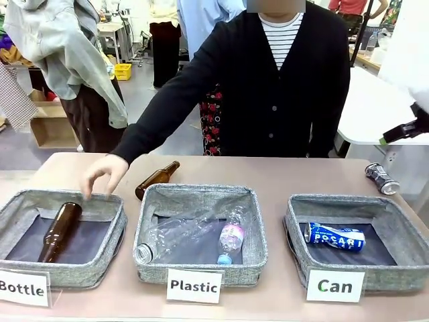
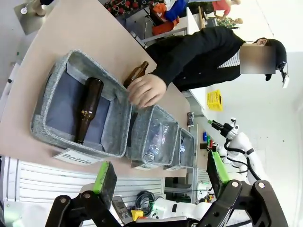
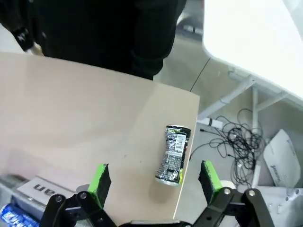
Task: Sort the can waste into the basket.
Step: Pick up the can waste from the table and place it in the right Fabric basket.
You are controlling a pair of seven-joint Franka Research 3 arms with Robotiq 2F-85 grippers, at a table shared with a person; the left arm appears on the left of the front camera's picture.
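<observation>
- front view: right gripper hangs in the air above and beyond the can basket's far right corner. one dark finger with a green tip shows; the gap cannot be judged from here. it touches nothing.
- blue can lies on its side on the can basket's dark base. its long axis runs left to right, the right end tipped a little nearer.
- grey can lies on its side on the table, just past the can basket's far right corner. its long axis is diagonal, from far left to near right.
- person's hand hovers well left of the can basket, over the far rim of the bottle basket. a brown bottle lies on the table just beside that hand.
- left wrist view: left gripper stands wide, with nothing between the green pads. it is held in the air well away from the can basket, the farthest of the three in the row.
- grey can lies on the table just beyond the can basket.
- right wrist view: right gripper is spread wide and holds nothing.
- grey can lies between the lines of the two fingers and clear of both. it is close to the table's edge, long axis pointing roughly away from the camera and slightly tilted.
- blue can shows at the lower left corner.
</observation>
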